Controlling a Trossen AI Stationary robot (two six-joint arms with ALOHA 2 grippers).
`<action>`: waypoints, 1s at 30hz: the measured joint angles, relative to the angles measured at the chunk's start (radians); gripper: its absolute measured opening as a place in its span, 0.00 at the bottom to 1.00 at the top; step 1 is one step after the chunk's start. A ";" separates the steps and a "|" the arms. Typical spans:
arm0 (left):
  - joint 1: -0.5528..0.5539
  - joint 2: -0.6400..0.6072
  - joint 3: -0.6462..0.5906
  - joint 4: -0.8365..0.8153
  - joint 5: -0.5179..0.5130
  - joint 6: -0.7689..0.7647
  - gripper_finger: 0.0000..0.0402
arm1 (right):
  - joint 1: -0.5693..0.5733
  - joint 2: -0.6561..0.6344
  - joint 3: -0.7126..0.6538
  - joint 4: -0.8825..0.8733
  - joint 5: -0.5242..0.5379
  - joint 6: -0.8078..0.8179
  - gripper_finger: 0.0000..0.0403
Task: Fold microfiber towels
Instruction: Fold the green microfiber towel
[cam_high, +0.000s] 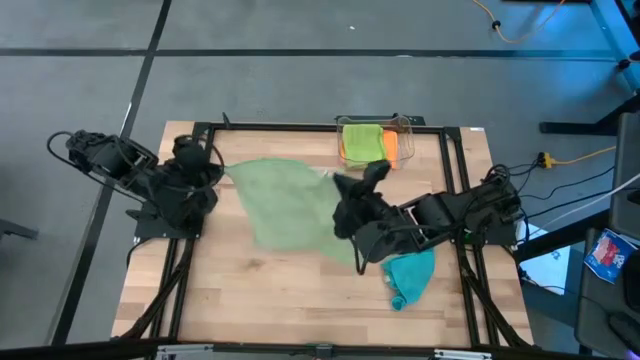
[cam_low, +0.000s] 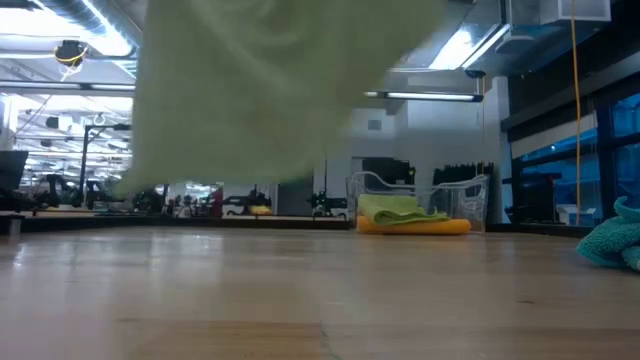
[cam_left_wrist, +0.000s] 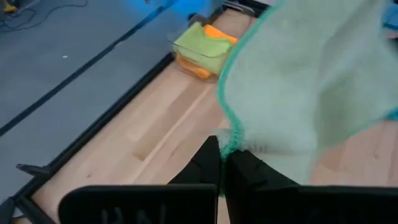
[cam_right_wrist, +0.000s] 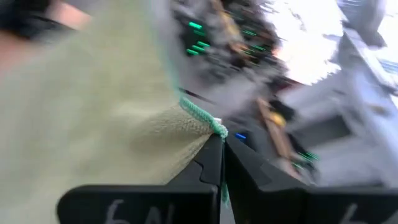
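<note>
Both claws, left claw (cam_left_wrist: 222, 163) and right claw (cam_right_wrist: 222, 163), are clenching the sage towel (cam_high: 285, 205) corners, hanging it over the wooden desk (cam_high: 250, 290); ceiling lights (cam_low: 425, 96) are glowing behind.

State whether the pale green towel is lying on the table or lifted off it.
Lifted. The pale green towel hangs stretched between the left tool and right tool, each pinching an edge; the low view shows it above the table.

Overhead, table-level, two wrist views (pale green towel shared)

Left end effector (cam_high: 218, 165) and right end effector (cam_high: 345, 190) both clamped tight, raised, arms reaching inward from opposite sides
</note>
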 joint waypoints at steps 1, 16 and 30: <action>0.006 -0.006 0.000 0.000 -0.003 0.005 0.00 | -0.004 -0.001 0.000 0.001 -0.050 -0.002 0.04; 0.097 -0.032 -0.001 -0.124 -0.084 -0.064 0.00 | -0.085 -0.002 -0.001 -0.042 -0.096 0.039 0.04; 0.209 -0.105 -0.001 -0.124 -0.089 -0.023 0.00 | -0.134 -0.002 -0.001 -0.246 -0.092 0.128 0.04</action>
